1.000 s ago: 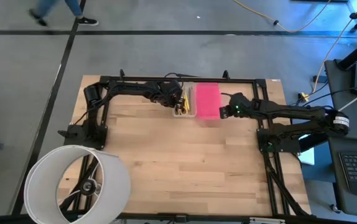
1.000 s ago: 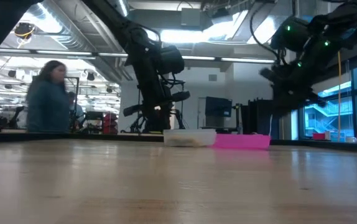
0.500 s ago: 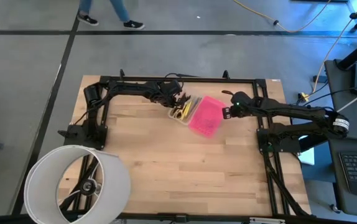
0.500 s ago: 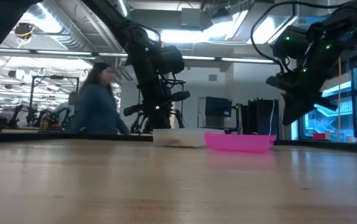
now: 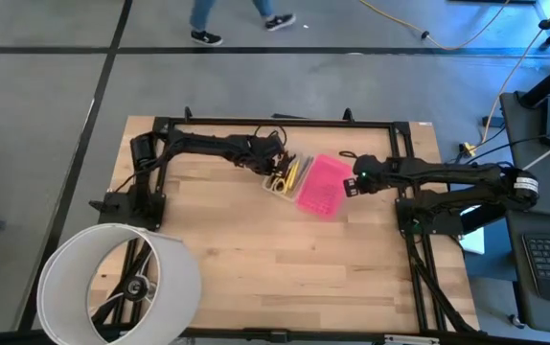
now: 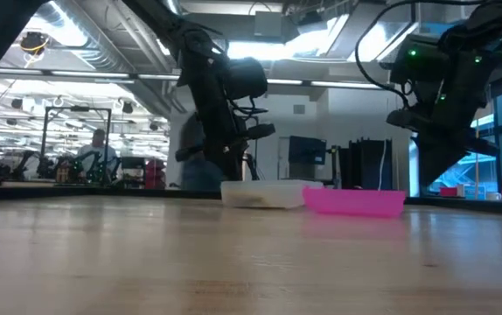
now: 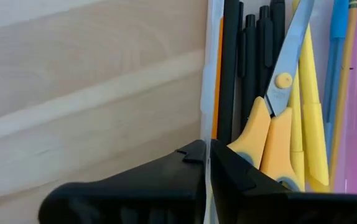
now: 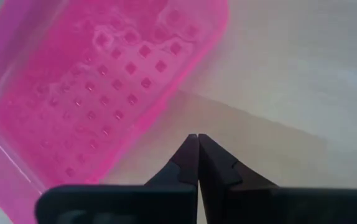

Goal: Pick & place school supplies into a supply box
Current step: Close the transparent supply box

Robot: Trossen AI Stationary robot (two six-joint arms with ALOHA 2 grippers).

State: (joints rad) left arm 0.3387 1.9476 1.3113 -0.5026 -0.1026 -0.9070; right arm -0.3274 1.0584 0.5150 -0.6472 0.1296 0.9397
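Lying tilted on the table's far middle, clear supply box [image 5: 283, 176] holding scissors [image 7: 277, 121], black pens [image 7: 241, 62], pink lid [image 5: 321, 186] open alongside, left gripper [image 5: 277, 157] fingers pressed together at box's rim, right gripper [image 5: 349, 184] closed, empty, beside lid.

The supply box [image 5: 306, 181] has swung from square to slanted, its pink lid [image 5: 320, 186] shifted toward the table's front

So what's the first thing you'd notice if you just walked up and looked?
The bright pink lid lying open near the table's far edge, right beside the clear box. Yellow-handled scissors, black pens and yellow markers lie in that box. A big white hoop sits at the near left corner.
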